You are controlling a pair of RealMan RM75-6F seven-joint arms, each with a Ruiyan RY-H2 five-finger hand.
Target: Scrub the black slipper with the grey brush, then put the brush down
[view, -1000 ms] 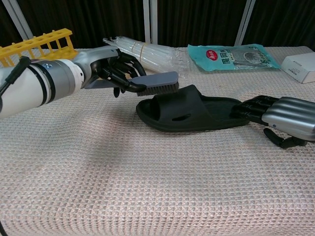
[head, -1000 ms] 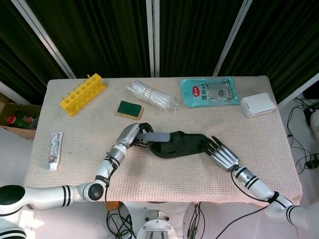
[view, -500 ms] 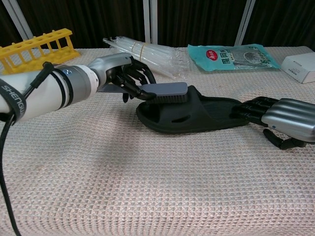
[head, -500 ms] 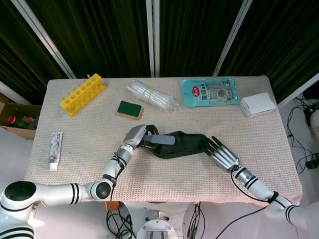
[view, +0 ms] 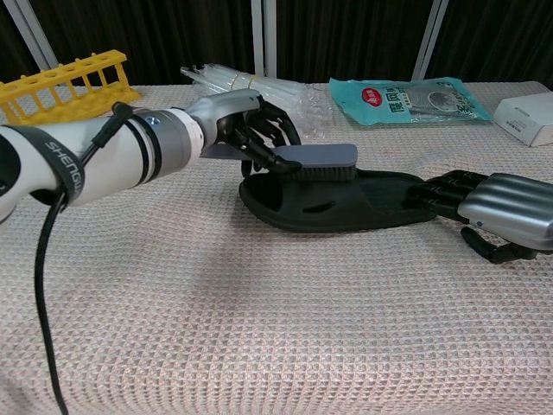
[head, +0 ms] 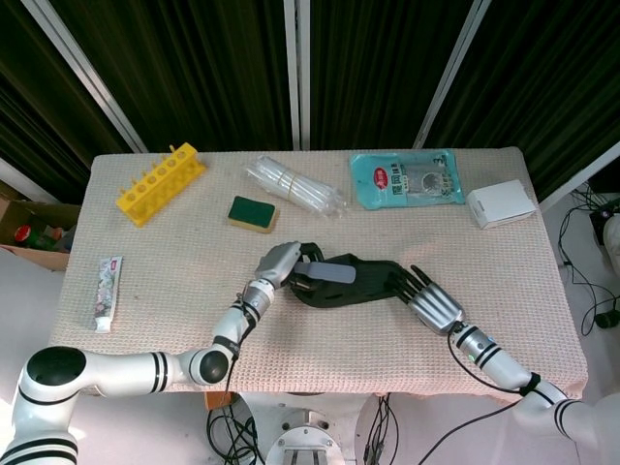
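Note:
A black slipper (head: pixel 354 281) (view: pixel 346 206) lies in the middle of the table, toe to the left. My left hand (head: pixel 283 263) (view: pixel 233 121) holds the grey brush (head: pixel 325 274) (view: pixel 316 159) by its handle, bristles down on the slipper's strap. My right hand (head: pixel 431 301) (view: pixel 497 216) lies at the slipper's heel end, its fingers stretched out against the heel.
At the back stand a yellow tube rack (head: pixel 161 181), a green sponge (head: pixel 252 214), a bundle of clear tubes (head: pixel 295 188), a teal packet (head: pixel 406 179) and a white box (head: pixel 501 203). A toothpaste tube (head: pixel 108 293) lies at the left edge.
My left hand has carried the brush to the right, from the slipper's toe end onto its strap. The right hand and slipper have stayed put.

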